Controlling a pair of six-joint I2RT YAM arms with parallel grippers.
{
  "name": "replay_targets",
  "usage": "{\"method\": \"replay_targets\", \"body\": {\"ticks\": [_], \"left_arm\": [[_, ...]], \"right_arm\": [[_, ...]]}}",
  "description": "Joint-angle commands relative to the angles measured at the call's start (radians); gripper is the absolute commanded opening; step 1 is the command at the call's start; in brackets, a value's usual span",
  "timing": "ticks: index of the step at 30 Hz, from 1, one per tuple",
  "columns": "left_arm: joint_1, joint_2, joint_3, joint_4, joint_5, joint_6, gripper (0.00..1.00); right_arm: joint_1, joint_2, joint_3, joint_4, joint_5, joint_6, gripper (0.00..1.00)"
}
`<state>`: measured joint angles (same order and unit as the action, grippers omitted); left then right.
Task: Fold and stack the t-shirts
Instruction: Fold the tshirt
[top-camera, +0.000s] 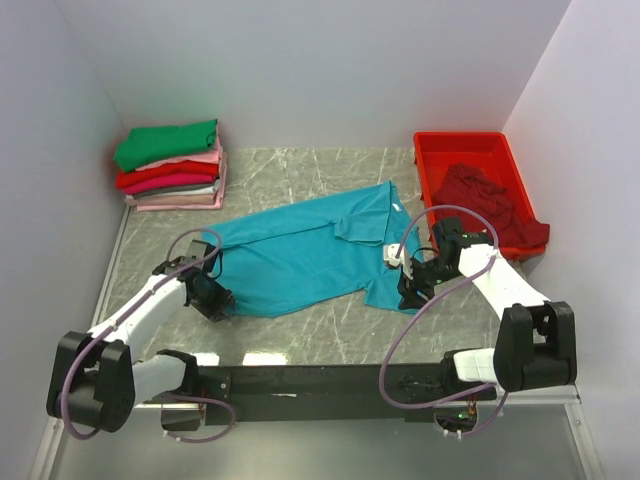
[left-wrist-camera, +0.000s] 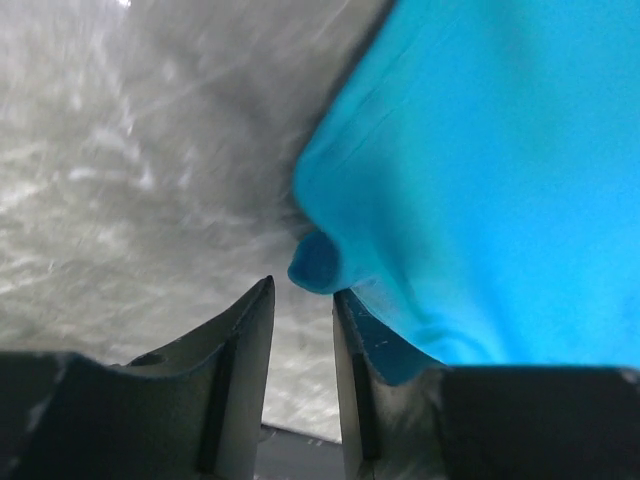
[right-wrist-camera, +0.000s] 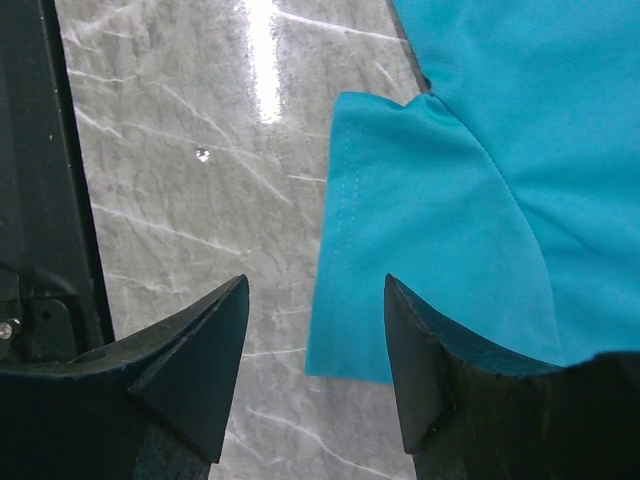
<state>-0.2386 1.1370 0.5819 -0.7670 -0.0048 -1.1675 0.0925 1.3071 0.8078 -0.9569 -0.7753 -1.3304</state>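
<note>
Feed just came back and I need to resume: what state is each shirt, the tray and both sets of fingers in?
Teal shirt: on the table, partly folded.
Maroon shirt: crumpled in the tray, part draped over its rim.
Stack: folded shirts, green on top.
Left fingers: narrow gap, at the teal shirt's edge, nothing between them.
Right fingers: wide open, astride the teal shirt's edge.

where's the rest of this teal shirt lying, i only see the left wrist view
Observer: The teal-blue shirt lies partly folded mid-table, collar toward the right.
Operator: is the right gripper on it
Observer: The right gripper is open, straddling the edge of a sleeve, not clamping it.
Operator: anything stacked
Observer: Folded shirts sit stacked far left; a dark maroon shirt lies in the red tray.
</note>
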Motion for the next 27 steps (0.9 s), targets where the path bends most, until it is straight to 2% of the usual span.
{"method": "replay_targets", "body": {"ticks": [1, 8, 24, 25, 27], "left_arm": [[0.002, 0.026, 0.067, 0.04, -0.083, 0.022, 0.35], [0.004, 0.095, 0.111, 0.078, -0.08, 0.052, 0.36], [0.004, 0.145, 0.091, 0.1, -0.027, 0.084, 0.39], [0.004, 0.145, 0.088, 0.1, -0.027, 0.086, 0.38], [0.004, 0.142, 0.075, 0.109, -0.024, 0.091, 0.27]], "right_arm": [[-0.008, 0.007, 0.021, -0.032, -0.036, -0.024, 0.63], [-0.01, 0.017, 0.016, -0.039, -0.033, -0.03, 0.62], [-0.028, 0.032, 0.033, -0.048, -0.035, -0.038, 0.61], [-0.03, 0.032, 0.033, -0.048, -0.033, -0.038, 0.61], [-0.03, 0.034, 0.034, -0.046, -0.033, -0.036, 0.61]]}}
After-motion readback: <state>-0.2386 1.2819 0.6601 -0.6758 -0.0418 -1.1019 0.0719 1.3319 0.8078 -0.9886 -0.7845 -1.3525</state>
